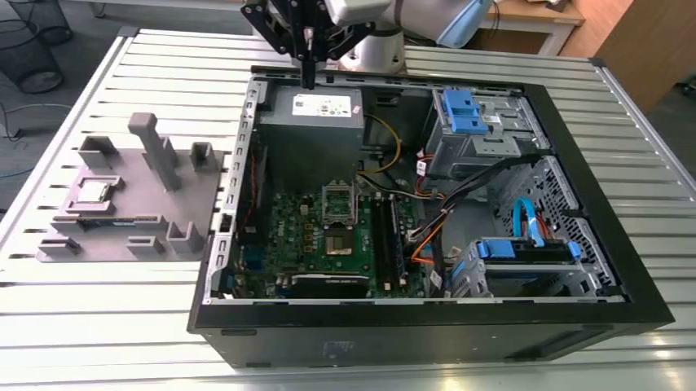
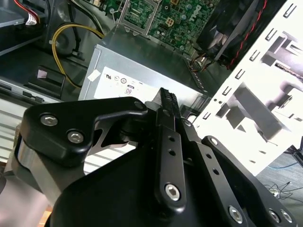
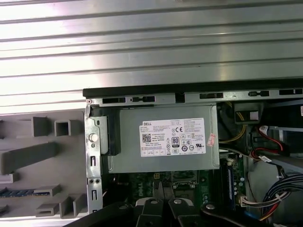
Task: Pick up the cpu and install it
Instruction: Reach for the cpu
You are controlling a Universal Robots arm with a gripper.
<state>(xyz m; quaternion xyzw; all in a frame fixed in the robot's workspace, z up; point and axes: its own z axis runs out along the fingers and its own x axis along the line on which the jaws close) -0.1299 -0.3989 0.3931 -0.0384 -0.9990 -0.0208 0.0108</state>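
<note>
Table of metal slats [image 1: 98, 326] carrying an open computer case [image 1: 435, 326], with a grey parts fixture [image 1: 142, 224] beside it at the exterior view's left. Power supply [image 1: 310, 122] fills one corner of the case. The gripper [image 1: 309, 77] hangs over the case rim next to it, fingers closed together and empty. The cpu [image 1: 96, 191] lies flat on the fixture, well apart from the gripper.

Arm [image 1: 429, 16]: running off the exterior view's top edge.
Socket [image 3: 182, 177]: sitting in plain view on the motherboard.
</note>
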